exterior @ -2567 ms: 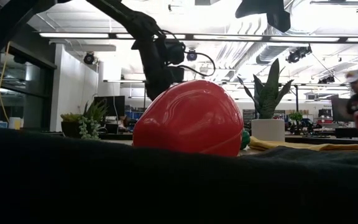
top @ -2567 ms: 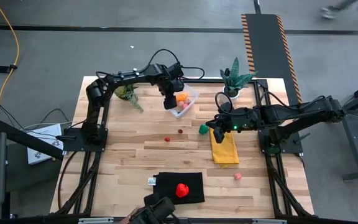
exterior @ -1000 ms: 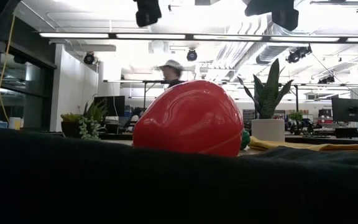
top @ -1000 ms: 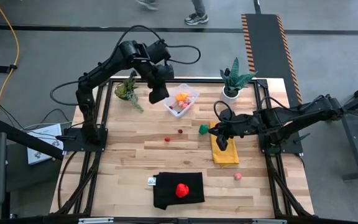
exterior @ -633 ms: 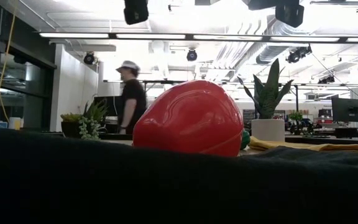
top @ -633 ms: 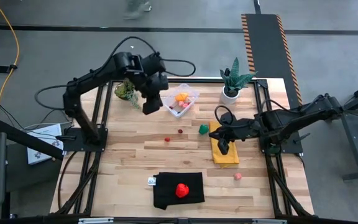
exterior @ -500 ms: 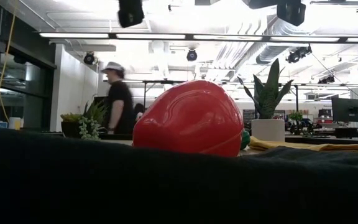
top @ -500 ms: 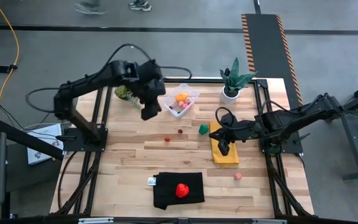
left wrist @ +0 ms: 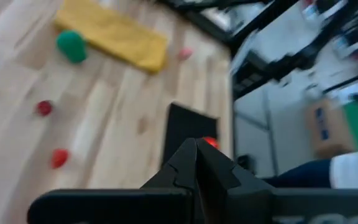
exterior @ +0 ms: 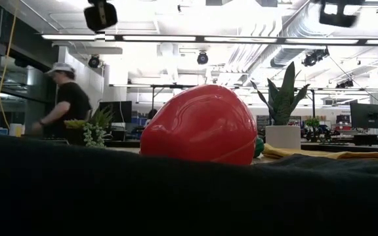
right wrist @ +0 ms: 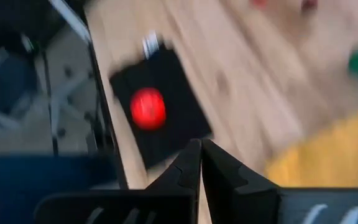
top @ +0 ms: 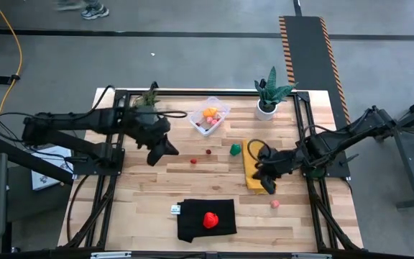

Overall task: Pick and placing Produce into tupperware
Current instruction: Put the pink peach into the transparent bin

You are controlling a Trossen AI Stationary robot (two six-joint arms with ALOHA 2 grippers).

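Observation:
The clear tupperware (top: 211,115) stands at the table's far middle with an orange and pink pieces inside. On the wood lie a green piece (top: 235,149), two small red berries (top: 208,152) (top: 193,161) and a pink piece (top: 274,204). A red strawberry (top: 210,219) rests on a black cloth (top: 223,210) near the front edge. My left gripper (top: 165,152) hangs shut and empty to the left of the berries. My right gripper (top: 269,188) hangs shut and empty over the near end of a yellow cloth (top: 254,167).
Two potted plants stand at the far edge, one in a white pot (top: 267,106), one at the left (top: 146,103). A small white tag (top: 175,209) lies beside the black cloth. A person (exterior: 63,98) walks in the room behind the table.
My left gripper has swung away from the tupperware toward the table's left and near side, its arm folding back, and has closed. My right gripper has moved along the yellow cloth toward the near edge, also shut. No produce has moved.

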